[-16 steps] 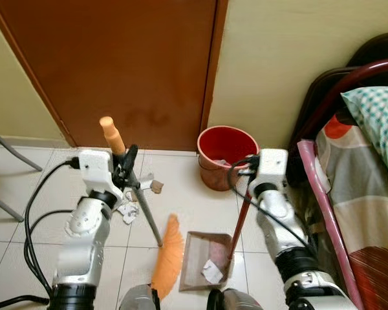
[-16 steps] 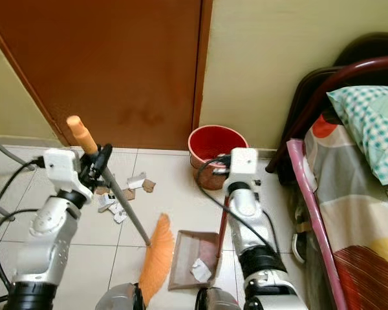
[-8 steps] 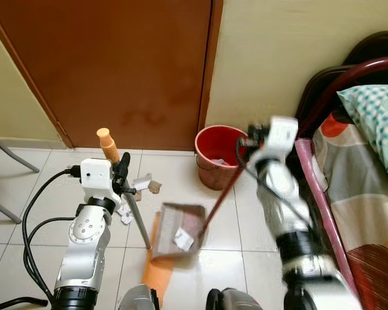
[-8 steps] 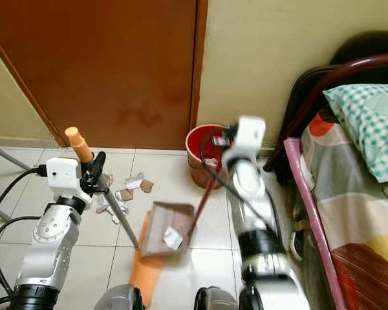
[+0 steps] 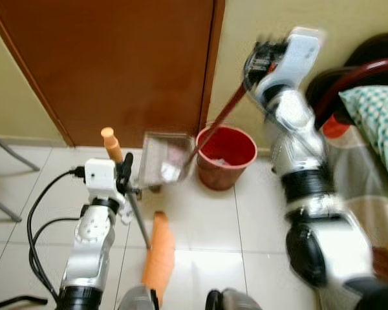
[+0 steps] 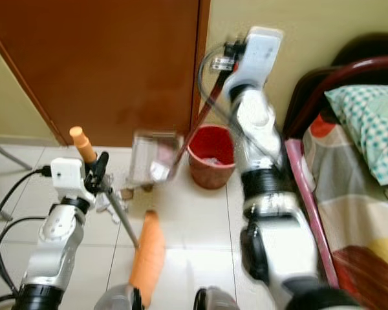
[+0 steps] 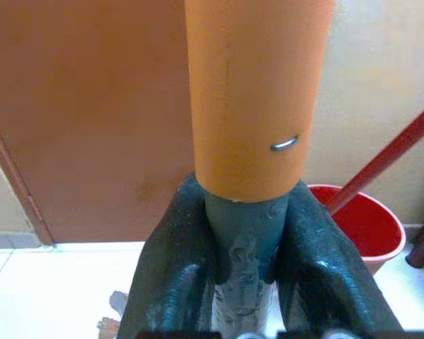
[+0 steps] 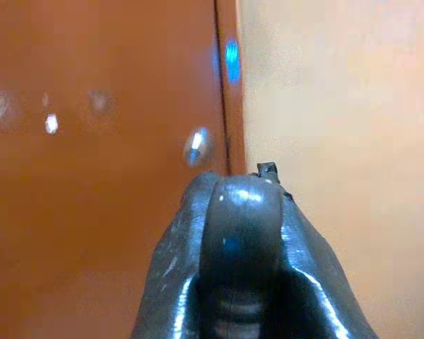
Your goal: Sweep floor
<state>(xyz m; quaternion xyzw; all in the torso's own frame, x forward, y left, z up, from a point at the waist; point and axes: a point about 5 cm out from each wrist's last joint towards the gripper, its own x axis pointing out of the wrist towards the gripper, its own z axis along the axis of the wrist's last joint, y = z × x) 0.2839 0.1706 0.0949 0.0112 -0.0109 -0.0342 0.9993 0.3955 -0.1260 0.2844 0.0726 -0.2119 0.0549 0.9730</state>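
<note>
My left gripper (image 5: 125,177) is shut on the grey shaft of the broom, just below its orange grip (image 5: 110,143); the orange broom head (image 5: 158,254) rests on the tiles. My right gripper (image 5: 254,67) is raised high by the wall, shut on the red handle (image 5: 218,119) of the dustpan (image 5: 164,158). The pan hangs tilted in the air just left of the red bucket (image 5: 227,155), with a white paper scrap inside. In the right wrist view both fingers (image 8: 168,275) clamp the dark handle end (image 8: 239,233). Paper scraps (image 6: 125,193) lie on the floor by the door.
A brown door (image 5: 116,64) stands straight ahead with a cream wall (image 5: 375,19) to its right. A bed (image 6: 368,200) with a patterned cover and a dark headboard runs along the right. A chair leg (image 5: 6,152) and black cables (image 5: 35,213) are at the left.
My right arm has lifted the dustpan off the floor, up and over toward the bucket. The left gripper still holds the broom, its head lying near the same spot.
</note>
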